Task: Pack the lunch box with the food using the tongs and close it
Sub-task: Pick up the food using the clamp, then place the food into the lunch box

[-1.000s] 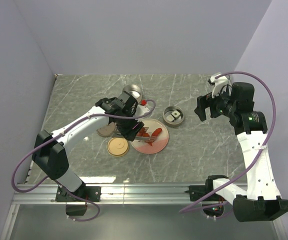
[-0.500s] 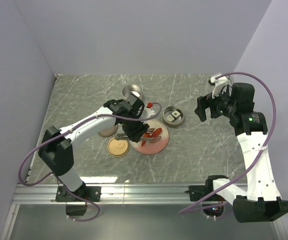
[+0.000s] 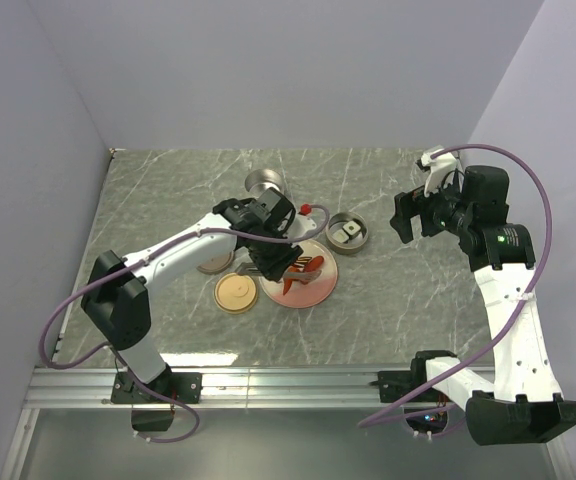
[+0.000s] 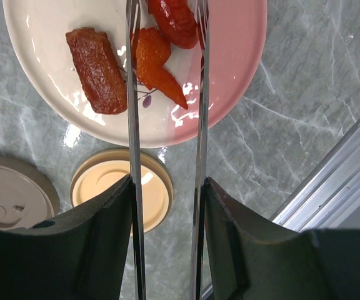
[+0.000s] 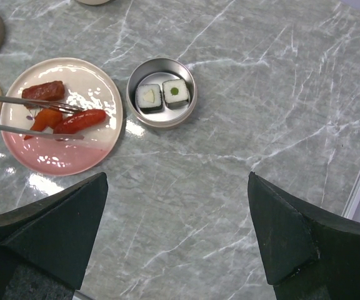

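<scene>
**Top external view:** 1 fixed camera set high above and behind the robot, facing down and forward, far enough to take in the whole worktop (image 3: 408, 300).

**Left wrist view:** very near, facing straight down along the tongs (image 4: 132, 125) in the left pincer (image 4: 167, 184) onto the plate (image 4: 242, 62).

**Right wrist view:** higher up, facing down between the fingers of the right pincer (image 5: 177, 181).

**Shared ground:** all 3 views share the plate; the top and right wrist views also share the round tin (image 5: 161, 122).

Reaching in over the centre with the left arm (image 3: 168, 248), elbow bent, wrist tipped down. Pinching the tongs (image 4: 132, 125) in the half-closed left gripper (image 4: 167, 187), one finger (image 4: 105, 219) pressed on each side. Hanging raised at far right with the right arm (image 3: 513, 300), right gripper (image 5: 177, 194) spread wide.
</scene>
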Action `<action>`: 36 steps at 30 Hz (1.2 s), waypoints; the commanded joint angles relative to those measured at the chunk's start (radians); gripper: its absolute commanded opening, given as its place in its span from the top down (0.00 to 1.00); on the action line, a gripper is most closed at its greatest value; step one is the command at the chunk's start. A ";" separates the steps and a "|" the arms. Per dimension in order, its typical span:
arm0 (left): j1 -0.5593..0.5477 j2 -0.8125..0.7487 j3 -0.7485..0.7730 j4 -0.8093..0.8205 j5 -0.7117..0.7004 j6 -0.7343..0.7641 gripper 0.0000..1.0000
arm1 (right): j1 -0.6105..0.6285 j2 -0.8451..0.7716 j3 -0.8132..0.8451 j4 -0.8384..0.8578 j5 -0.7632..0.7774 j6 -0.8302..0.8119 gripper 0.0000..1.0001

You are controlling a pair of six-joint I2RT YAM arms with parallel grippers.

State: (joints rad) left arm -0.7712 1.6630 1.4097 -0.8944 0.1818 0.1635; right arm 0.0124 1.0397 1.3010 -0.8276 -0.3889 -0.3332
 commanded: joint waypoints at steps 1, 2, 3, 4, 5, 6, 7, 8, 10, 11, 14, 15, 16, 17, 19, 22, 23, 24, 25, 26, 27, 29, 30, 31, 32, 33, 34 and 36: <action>-0.010 0.023 0.054 0.018 -0.013 0.007 0.49 | -0.008 -0.014 -0.003 0.016 0.004 -0.001 0.00; -0.011 0.026 0.055 0.018 -0.013 0.010 0.49 | -0.006 -0.015 -0.002 0.015 0.005 -0.001 0.00; -0.014 0.033 0.057 0.018 -0.012 0.013 0.50 | -0.008 -0.015 -0.002 0.016 0.007 -0.001 0.00; -0.016 0.038 0.063 0.018 -0.013 0.013 0.50 | -0.006 -0.015 -0.002 0.015 0.007 -0.001 0.00; -0.016 0.041 0.067 0.015 -0.013 0.014 0.50 | -0.008 -0.017 -0.002 0.015 0.008 -0.001 0.00; -0.016 0.046 0.071 0.014 -0.012 0.016 0.51 | -0.006 -0.018 -0.003 0.015 0.012 -0.004 0.00; -0.017 0.047 0.077 0.012 -0.008 0.016 0.52 | -0.006 -0.020 -0.005 0.015 0.013 -0.004 0.00; -0.017 0.047 0.078 0.012 -0.007 0.018 0.53 | -0.008 -0.021 -0.005 0.015 0.016 -0.006 0.00; -0.017 0.050 0.087 0.009 -0.008 0.021 0.56 | -0.006 -0.023 -0.005 0.013 0.021 -0.009 0.00; -0.017 0.049 0.090 0.009 -0.008 0.022 0.57 | -0.006 -0.021 -0.003 0.013 0.021 -0.010 0.00; -0.017 0.046 0.109 -0.001 -0.010 0.025 0.65 | -0.031 -0.024 -0.005 0.013 0.021 -0.010 0.00; -0.017 0.043 0.113 -0.008 -0.011 0.025 0.67 | -0.032 -0.023 -0.003 0.013 0.021 -0.012 0.00; -0.017 0.040 0.118 -0.011 -0.010 0.025 0.68 | -0.031 -0.023 -0.003 0.013 0.021 -0.012 0.01; -0.016 0.032 0.121 -0.015 -0.011 0.025 0.71 | -0.031 -0.023 -0.003 0.015 0.021 -0.012 0.00; -0.014 0.024 0.124 -0.021 -0.012 0.024 0.72 | -0.031 -0.021 -0.003 0.015 0.021 -0.012 0.00; 0.001 0.006 0.147 -0.031 -0.005 0.019 0.76 | -0.031 -0.020 -0.002 0.016 0.019 -0.010 0.01; 0.007 0.000 0.155 -0.037 -0.002 0.015 0.78 | -0.032 -0.021 -0.003 0.016 0.019 -0.010 0.01; 0.022 -0.002 0.176 -0.044 0.004 0.014 0.79 | -0.032 -0.021 -0.003 0.016 0.018 -0.012 0.00; 0.030 0.000 0.186 -0.052 0.004 0.014 0.80 | -0.032 -0.020 -0.005 0.016 0.018 -0.012 0.00; 0.039 -0.003 0.195 -0.058 0.005 0.018 0.81 | -0.031 -0.021 -0.005 0.016 0.018 -0.012 0.01; 0.055 -0.005 0.210 -0.070 0.005 0.021 0.82 | -0.032 -0.018 -0.003 0.016 0.016 -0.012 0.01; 0.085 -0.009 0.219 -0.078 0.001 0.031 0.83 | -0.032 -0.017 -0.003 0.018 0.015 -0.012 0.01; 0.098 -0.009 0.230 -0.083 0.001 0.034 0.83 | -0.031 -0.017 -0.002 0.018 0.013 -0.012 0.00; 0.110 -0.011 0.236 -0.083 0.004 0.037 0.84 | -0.032 -0.014 -0.002 0.019 0.012 -0.012 0.01; 0.122 -0.008 0.247 -0.086 0.004 0.042 0.84 | -0.032 -0.012 0.000 0.019 0.009 -0.009 0.01; 0.151 -0.005 0.273 -0.089 0.007 0.045 0.84 | -0.032 -0.009 0.000 0.019 0.005 -0.009 0.00; 0.167 0.000 0.290 -0.095 0.005 0.053 0.84 | -0.032 -0.009 -0.002 0.019 0.005 -0.009 0.01; 0.216 0.020 0.351 -0.101 0.002 0.059 0.84 | -0.032 -0.006 -0.005 0.024 0.008 -0.001 0.00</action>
State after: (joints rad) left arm -0.6079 1.7123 1.6539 -0.9993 0.1783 0.1982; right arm -0.0139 1.0382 1.3010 -0.8272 -0.3782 -0.3370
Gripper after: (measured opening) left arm 0.376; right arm 0.994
